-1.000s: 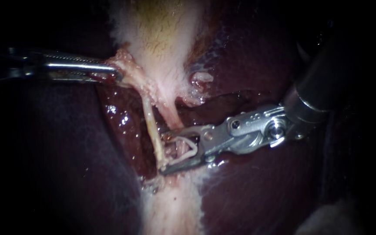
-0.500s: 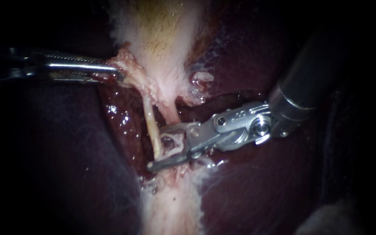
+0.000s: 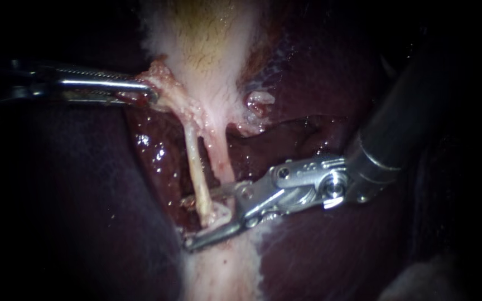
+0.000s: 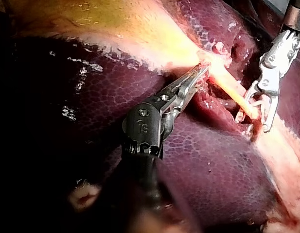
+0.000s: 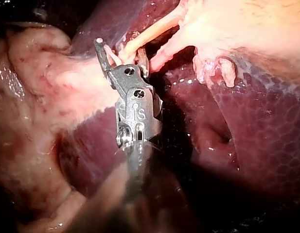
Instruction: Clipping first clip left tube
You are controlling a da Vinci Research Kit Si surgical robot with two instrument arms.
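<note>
Jaws of the right instrument stand apart, astride the left tube at its lower end. A second ago their tips stopped short of that tube, on its right-tube side, with the white clip in plain sight between them. They have since slid across and lower, and the tube now lies in the gap. I cannot tell whether both jaws touch it. Jaws of the left instrument remain clamped on the pale tissue at the narrow end of the gallbladder, above the left tube's upper end, unmoved against the tissue. The tube runs taut from there.

The right tube lies just beside the left tube, and only a thin dark slit separates them. The upper jaw crosses behind the left tube, while the lower jaw lies in front, over the pale tissue at the tube's foot. Beyond the jaw tips, wet liver bed rises close against the tube. On the right instrument's side the liver surface lies open and unobstructed.

The upper jaw's tip is partly hidden behind the tube. The clip shows as white arms only in the two wrist views, and the endoscope view leaves it mostly covered. The left instrument's shaft fades into darkness.
</note>
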